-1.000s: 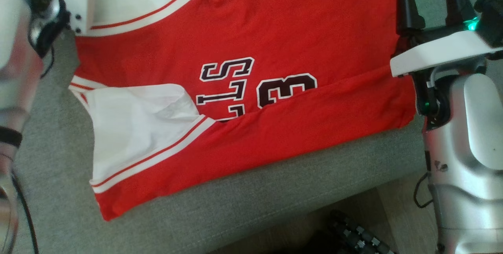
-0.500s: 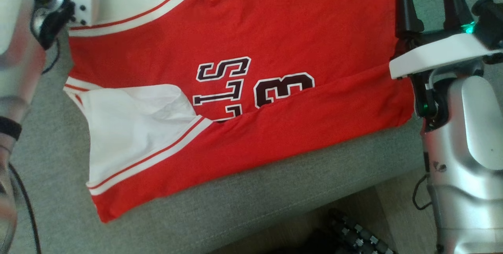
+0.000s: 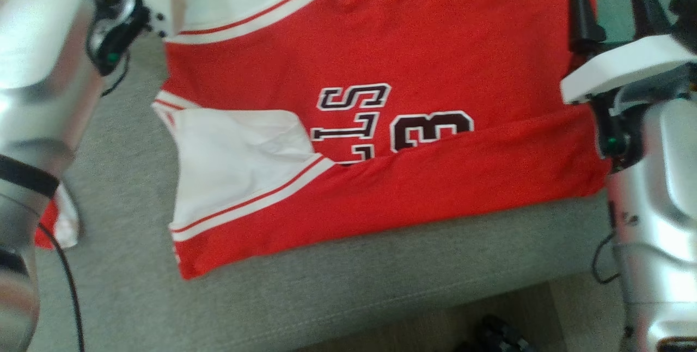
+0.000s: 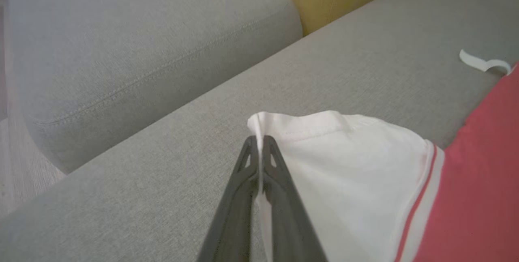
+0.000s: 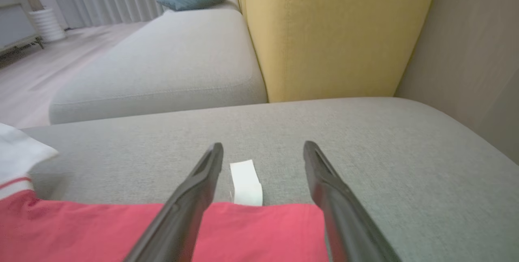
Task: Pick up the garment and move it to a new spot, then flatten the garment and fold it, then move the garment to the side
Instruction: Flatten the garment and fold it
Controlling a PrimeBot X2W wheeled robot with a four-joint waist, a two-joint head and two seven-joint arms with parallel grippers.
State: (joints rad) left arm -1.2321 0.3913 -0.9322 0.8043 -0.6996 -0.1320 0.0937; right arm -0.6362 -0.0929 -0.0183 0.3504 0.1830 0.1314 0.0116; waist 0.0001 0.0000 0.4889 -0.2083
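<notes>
We see a red basketball jersey (image 3: 381,52) with white sleeves, dark letters and a 3, spread on a grey sofa seat (image 3: 381,286), its near long edge folded up over the lettering. The left gripper (image 4: 259,140) is pinched closed on the hem of the far white sleeve (image 4: 344,160). The right gripper (image 5: 263,152) holds nothing, its 2 dark fingers spread apart over the jersey's red edge, with a white label (image 5: 245,183) on the seat between them.
</notes>
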